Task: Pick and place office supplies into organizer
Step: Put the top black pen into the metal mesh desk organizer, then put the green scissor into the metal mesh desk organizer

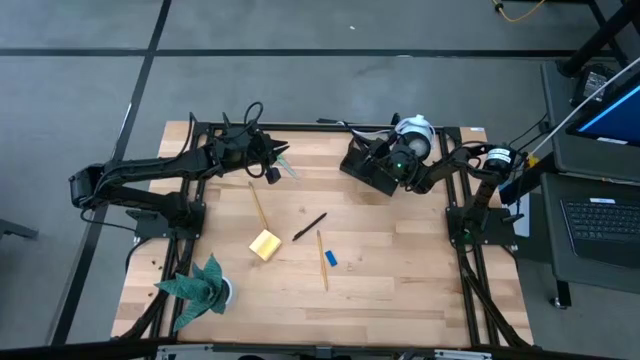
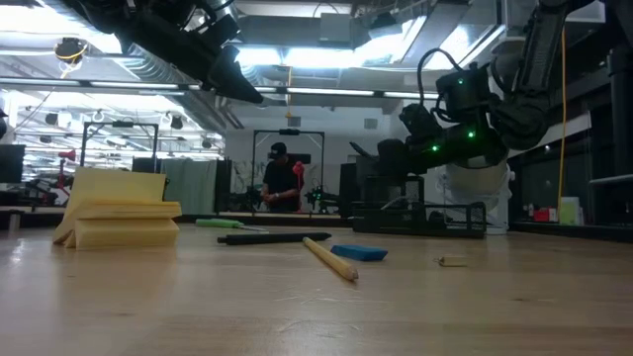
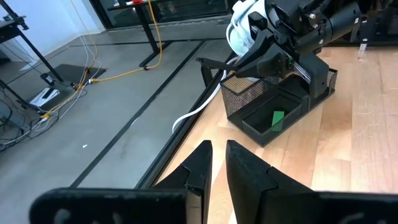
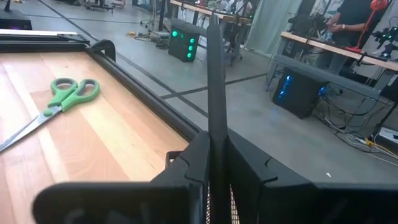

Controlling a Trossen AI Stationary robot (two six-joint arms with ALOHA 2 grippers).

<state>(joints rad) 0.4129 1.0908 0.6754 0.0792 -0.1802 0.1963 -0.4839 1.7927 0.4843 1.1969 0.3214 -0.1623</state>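
Right hand [image 1: 385, 165]: over the organizer [image 1: 368, 172] at the far side of the worktop [image 1: 400, 290], pinching a thin black rod, seemingly a pen [image 4: 216, 74], upright between nearly closed fingers.
Left hand [image 1: 272, 155]: raised above the far left of the worktop, near the scissors [image 1: 278, 170]; fingers a narrow gap apart, holding nothing.
Organizer contents: a green piece [image 3: 277, 118] lies in the front tray.
Still out: sticky-note pad [image 1: 265, 244], a black pen [image 1: 309, 226], two pencils [image 1: 259, 205] and [image 1: 322, 258], blue block [image 1: 330, 258], all mid-worktop.
Step in hand, by my guess: dropping the held pen into the mesh cup.
Doing it well: keep it vertical, centre the tip over the cup opening, lower before letting go so it doesn't bounce out or tip the organizer.
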